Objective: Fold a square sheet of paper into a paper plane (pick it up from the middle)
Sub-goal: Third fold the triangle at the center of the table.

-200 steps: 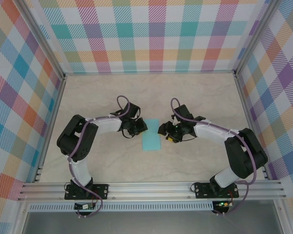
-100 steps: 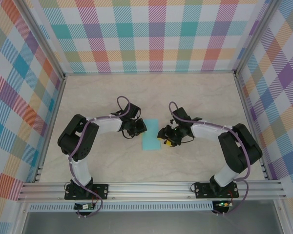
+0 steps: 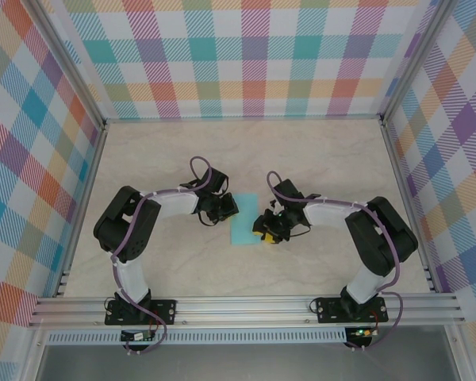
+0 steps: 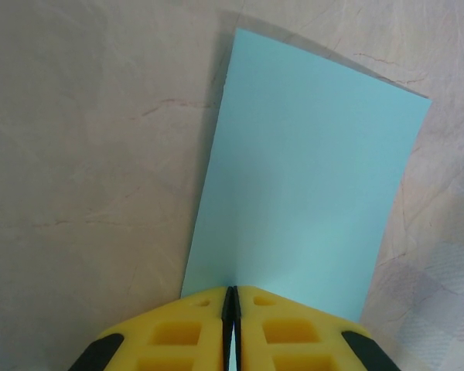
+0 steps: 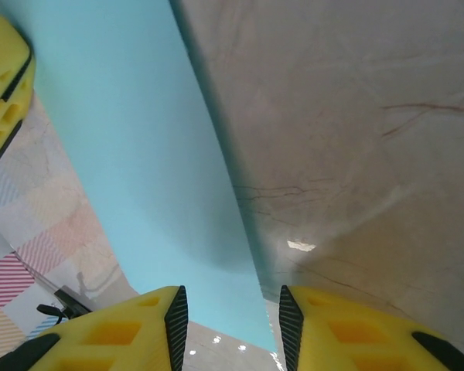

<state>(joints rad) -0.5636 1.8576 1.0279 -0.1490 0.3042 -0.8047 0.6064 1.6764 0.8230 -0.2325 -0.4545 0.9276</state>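
turquoise paper (image 3: 245, 220), mid table (image 3: 325, 151), is not pinched tight at 9 o'clock by the left gripper (image 4: 230, 301), which is nearly closed there. the right gripper (image 5: 228, 305) is set half open around its 4 o'clock edge.

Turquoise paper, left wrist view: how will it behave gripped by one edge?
The turquoise paper looks thin, so it is likely very light and floppy. With the left gripper nearly closed at one edge, it lies fairly flat, perhaps stiffened by a fold. It may slip or crease if the right gripper, open around its other edge, closes.
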